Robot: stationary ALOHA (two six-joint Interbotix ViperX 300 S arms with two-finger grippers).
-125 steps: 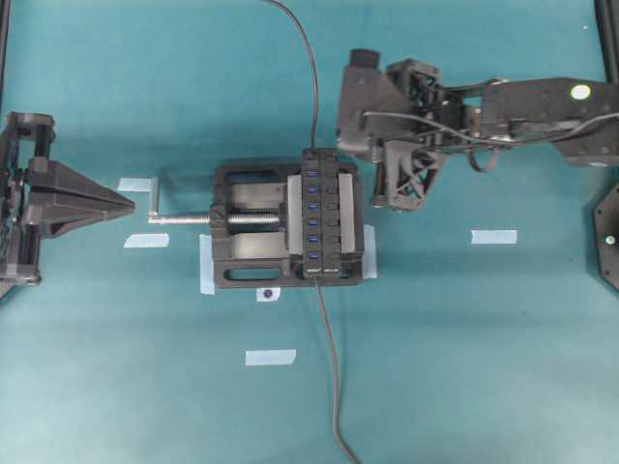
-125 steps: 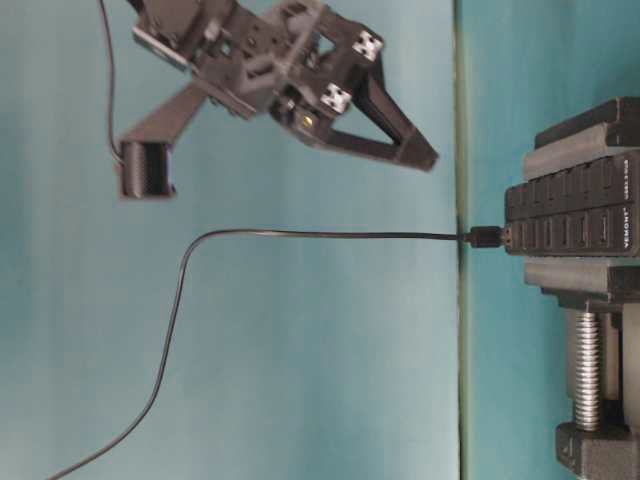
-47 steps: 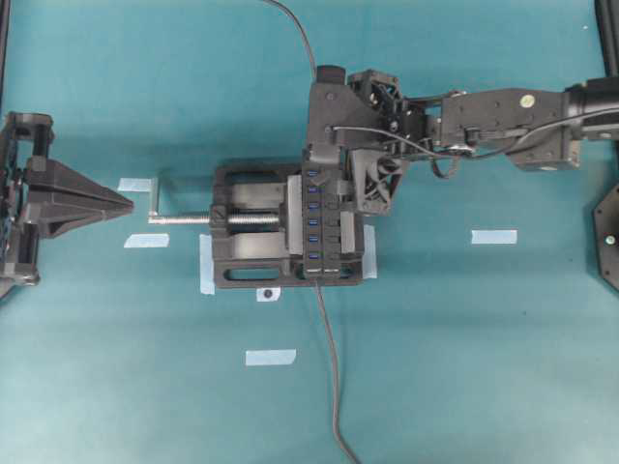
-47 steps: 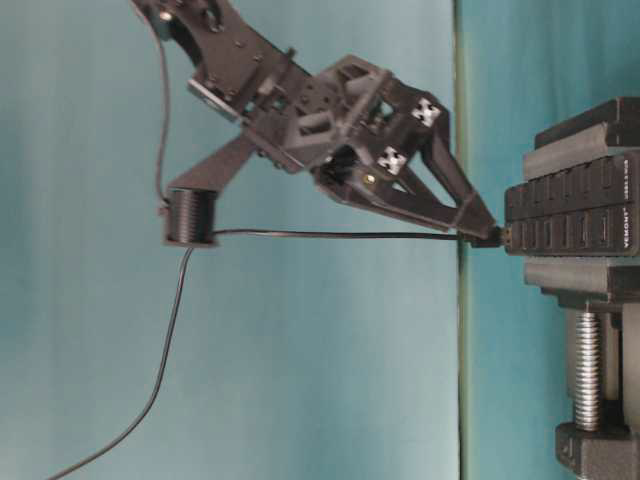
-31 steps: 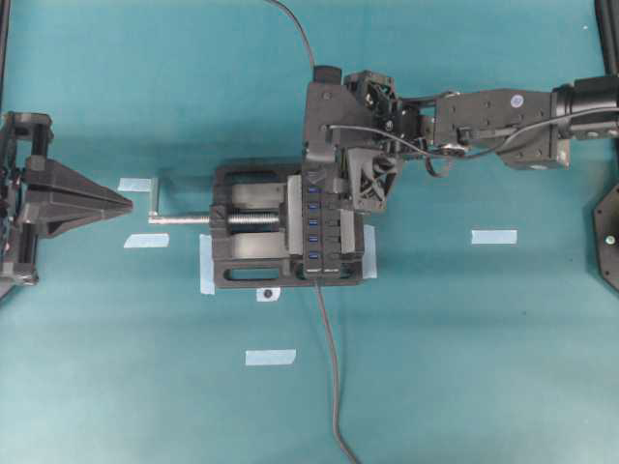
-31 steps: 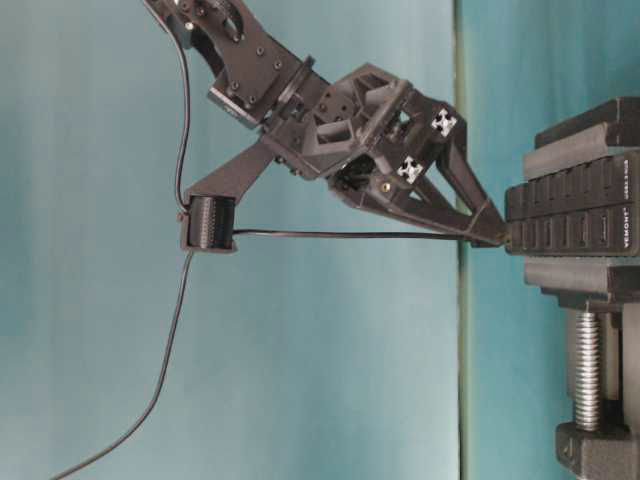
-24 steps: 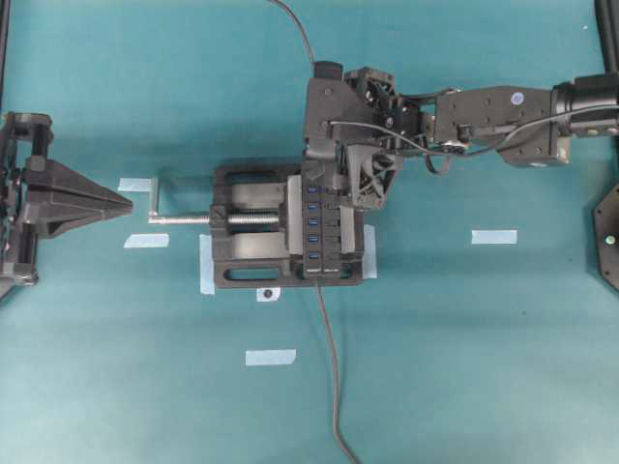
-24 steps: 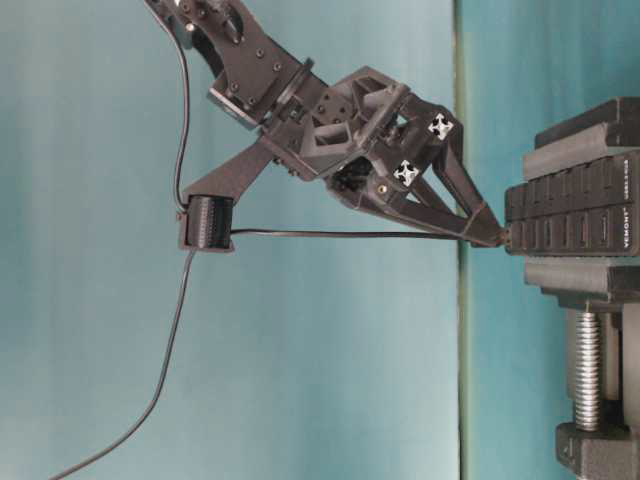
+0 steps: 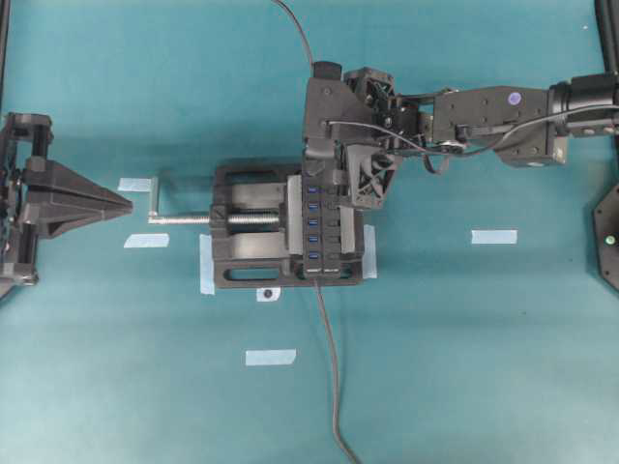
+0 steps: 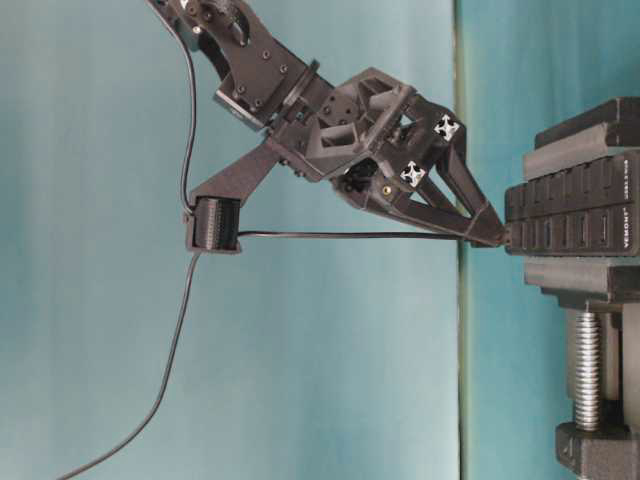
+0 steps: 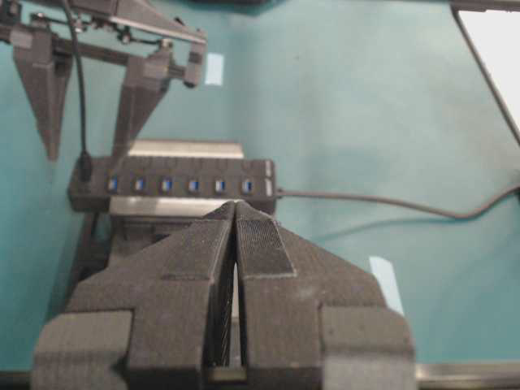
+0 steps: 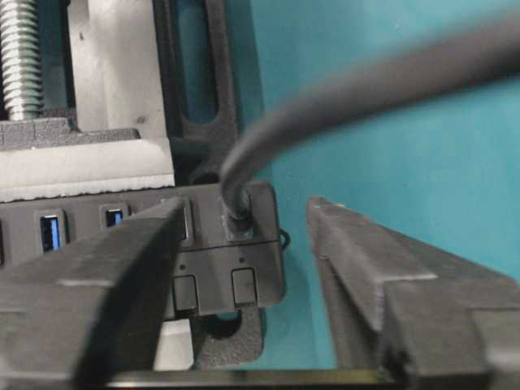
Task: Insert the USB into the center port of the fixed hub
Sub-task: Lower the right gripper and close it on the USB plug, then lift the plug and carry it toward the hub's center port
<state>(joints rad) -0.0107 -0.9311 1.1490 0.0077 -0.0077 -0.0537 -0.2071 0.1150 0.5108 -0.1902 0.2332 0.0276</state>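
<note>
Robotics lab test bench.
Teal work surface (image 9: 484,367) with tape markers (image 9: 493,237); bench vise (image 9: 247,251) fixed between two robot arms (image 9: 503,116).

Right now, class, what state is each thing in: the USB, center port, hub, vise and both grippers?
hub: clamped in the vise.
vise: closed on the hub.
USB: plugged into an end port.
center port: empty.
right gripper: open, astride the USB.
left gripper: shut, empty.
</note>
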